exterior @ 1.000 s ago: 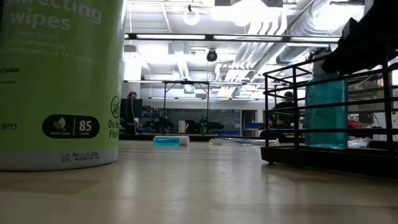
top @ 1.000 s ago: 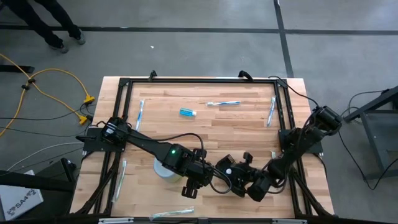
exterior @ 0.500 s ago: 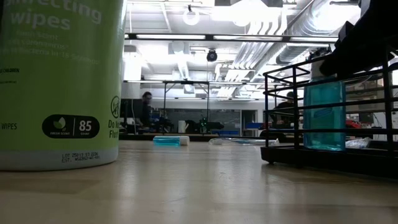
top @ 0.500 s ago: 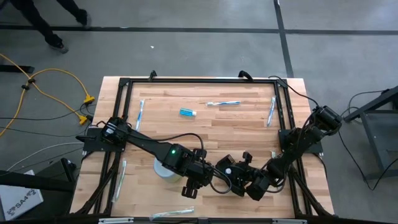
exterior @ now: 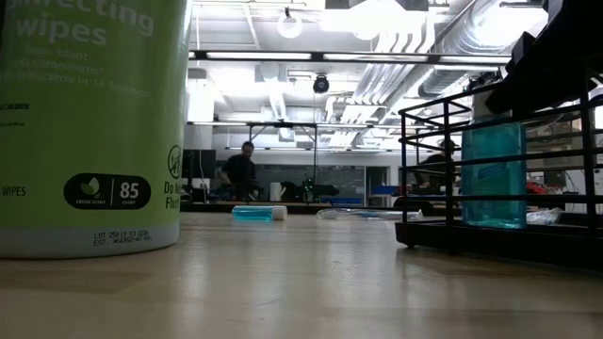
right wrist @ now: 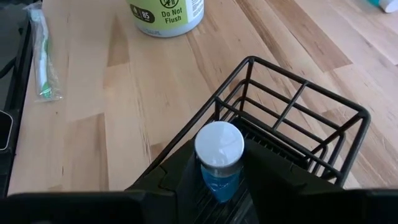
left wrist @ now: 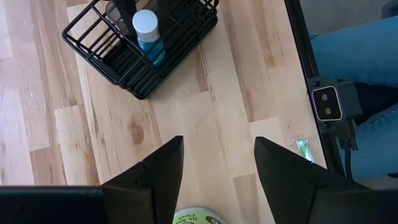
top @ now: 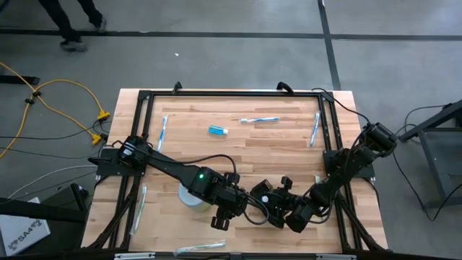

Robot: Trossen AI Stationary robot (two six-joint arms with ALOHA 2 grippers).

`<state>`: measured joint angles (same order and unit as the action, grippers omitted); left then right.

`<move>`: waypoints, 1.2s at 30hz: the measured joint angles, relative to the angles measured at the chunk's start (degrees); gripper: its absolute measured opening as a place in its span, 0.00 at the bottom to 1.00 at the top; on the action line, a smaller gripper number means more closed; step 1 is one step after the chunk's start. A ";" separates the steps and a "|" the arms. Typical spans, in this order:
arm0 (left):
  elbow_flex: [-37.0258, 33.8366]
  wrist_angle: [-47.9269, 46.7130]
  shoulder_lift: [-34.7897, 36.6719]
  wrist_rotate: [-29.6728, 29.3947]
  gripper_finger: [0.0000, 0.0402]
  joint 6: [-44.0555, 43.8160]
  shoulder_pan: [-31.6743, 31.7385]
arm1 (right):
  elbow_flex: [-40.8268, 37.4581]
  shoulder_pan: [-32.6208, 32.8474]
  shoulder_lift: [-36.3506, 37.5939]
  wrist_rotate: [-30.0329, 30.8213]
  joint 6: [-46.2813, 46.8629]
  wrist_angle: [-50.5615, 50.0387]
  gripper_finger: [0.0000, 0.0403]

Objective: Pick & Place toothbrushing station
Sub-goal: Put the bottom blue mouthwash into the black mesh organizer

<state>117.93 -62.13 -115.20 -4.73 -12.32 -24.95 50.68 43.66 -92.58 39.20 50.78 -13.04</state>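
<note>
The toothbrushing station is a black wire rack [left wrist: 140,53] standing on the wooden table near its front edge; it also shows in the right wrist view [right wrist: 298,118] and the low view [exterior: 443,169]. A blue bottle with a white cap [right wrist: 219,146] stands upright inside it [exterior: 493,174]. My right gripper [right wrist: 221,163] reaches into the rack, its fingers close on either side of the bottle. My left gripper [left wrist: 217,143] hangs open above the bare table, short of the rack, with nothing between its fingers. My right gripper has its fingers [right wrist: 264,165] beside the bottle's body just under the white cap [right wrist: 219,180], slanting down from the table's right. Whether they touch the bottle, I cannot tell. The bottle stands upright on the rack's floor.
A green wipes canister [right wrist: 165,12] stands left of the rack, below my left arm [exterior: 89,122]. Wrapped toothbrushes lie near the table's edges [top: 162,131] [top: 315,128] [right wrist: 42,56], one more [top: 258,120] and a small blue tube [top: 218,130] at the far middle. A black frame [top: 231,92] rims the table.
Both arms and the rack have kept still. A person in the room behind the table has walked across toward the right of the low view.
</note>
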 joint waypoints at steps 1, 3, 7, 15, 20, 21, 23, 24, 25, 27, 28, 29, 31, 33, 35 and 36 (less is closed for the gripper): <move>0.00 0.00 0.00 0.00 0.47 0.00 0.02 | 0.00 0.00 0.00 0.00 0.00 0.00 0.31; 0.00 0.00 0.00 0.00 0.47 -0.02 0.02 | 0.00 0.00 0.00 -0.02 -0.04 0.00 0.31; 0.00 0.00 0.00 0.00 0.47 -0.04 0.00 | 0.02 0.00 0.00 -0.07 -0.04 0.00 0.31; 0.00 0.00 0.00 0.00 0.47 -0.18 0.02 | 0.00 0.00 0.00 -0.11 -0.15 -0.02 0.31; 0.00 0.00 0.00 0.00 0.47 -0.18 0.02 | 0.00 -0.12 0.02 -0.16 -1.09 0.04 0.31; 0.00 0.00 0.00 0.00 0.47 -0.18 0.01 | 0.00 -0.26 0.02 -0.31 -1.09 0.04 0.31; 0.00 0.00 0.00 0.00 0.47 -0.18 0.00 | 0.00 -0.26 0.04 -0.55 -1.11 0.06 0.31; 0.00 0.00 0.00 0.00 0.47 -0.18 0.02 | 0.00 -0.26 0.04 -0.52 -1.11 0.07 0.31; 0.00 0.00 0.00 0.00 0.47 -0.17 0.01 | 0.00 -0.28 0.04 -0.52 -1.11 0.07 0.31; 0.00 0.00 0.00 0.00 0.47 -0.16 0.01 | 0.00 -0.28 0.04 -0.52 -1.57 0.34 0.31; 0.00 0.00 0.00 0.00 0.47 -0.18 0.02 | 0.00 -0.28 0.11 -0.55 -1.94 0.54 0.31; 0.00 0.00 0.00 0.00 0.47 -0.15 0.02 | -0.06 -0.28 0.40 -0.73 -2.54 0.73 0.31; 0.00 0.00 0.00 0.00 0.47 -0.15 0.00 | -0.14 -0.26 1.21 -1.50 -3.24 0.83 0.31; 0.00 0.00 0.00 0.00 0.47 -0.15 0.00 | -0.17 -0.26 2.06 -1.64 -3.26 0.79 0.31; 0.00 0.00 0.00 0.00 0.47 -0.15 0.00 | -0.17 -0.24 2.92 -1.51 -4.19 0.97 0.31; 0.00 0.00 0.00 0.00 0.47 -0.15 0.00 | -0.16 -0.24 3.25 -1.38 -4.54 1.11 0.31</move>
<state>117.93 -62.13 -115.20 -4.73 -12.47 -24.95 50.51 43.42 -89.32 37.82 46.25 -11.92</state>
